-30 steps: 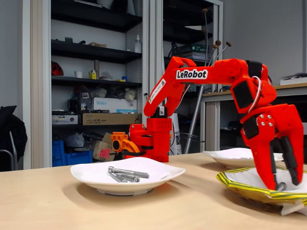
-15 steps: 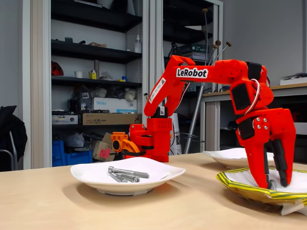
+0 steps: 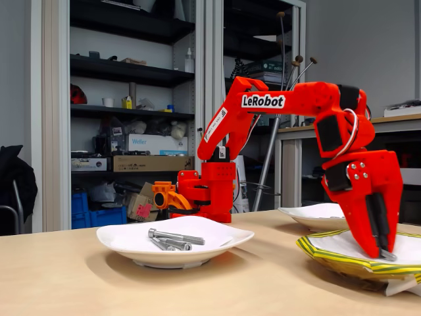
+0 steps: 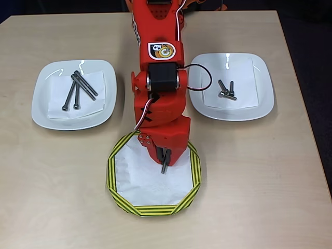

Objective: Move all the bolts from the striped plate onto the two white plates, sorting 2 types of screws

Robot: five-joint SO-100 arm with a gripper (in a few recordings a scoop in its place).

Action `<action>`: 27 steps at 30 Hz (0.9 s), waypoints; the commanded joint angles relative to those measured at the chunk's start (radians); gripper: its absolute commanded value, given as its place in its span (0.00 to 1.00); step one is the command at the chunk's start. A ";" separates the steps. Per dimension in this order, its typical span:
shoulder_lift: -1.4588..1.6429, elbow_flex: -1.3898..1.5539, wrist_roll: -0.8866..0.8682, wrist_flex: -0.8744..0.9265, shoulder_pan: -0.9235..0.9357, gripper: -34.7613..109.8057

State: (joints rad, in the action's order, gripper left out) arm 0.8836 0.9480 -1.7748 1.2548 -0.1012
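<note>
One "LeRobot" label [image 3: 263, 101] on the orange arm [image 3: 296, 99]

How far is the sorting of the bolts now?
Nearly done. Four long bolts lie on the left plate in the overhead view, and three short bolts on the right plate. The gripper is shut on one short bolt over the striped plate. No other bolt shows there, so only this one is left.
</note>
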 commanded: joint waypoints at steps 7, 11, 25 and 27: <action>0.198 -0.029 0.061 0.184 -0.049 0.24; 0.308 0.029 0.034 0.236 -0.100 0.24; 0.960 0.894 -0.328 -0.037 -0.548 0.24; 1.031 0.971 -0.391 -0.043 -0.611 0.24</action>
State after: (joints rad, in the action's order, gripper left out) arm 1.7779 1.8147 -2.0862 1.2272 -0.6381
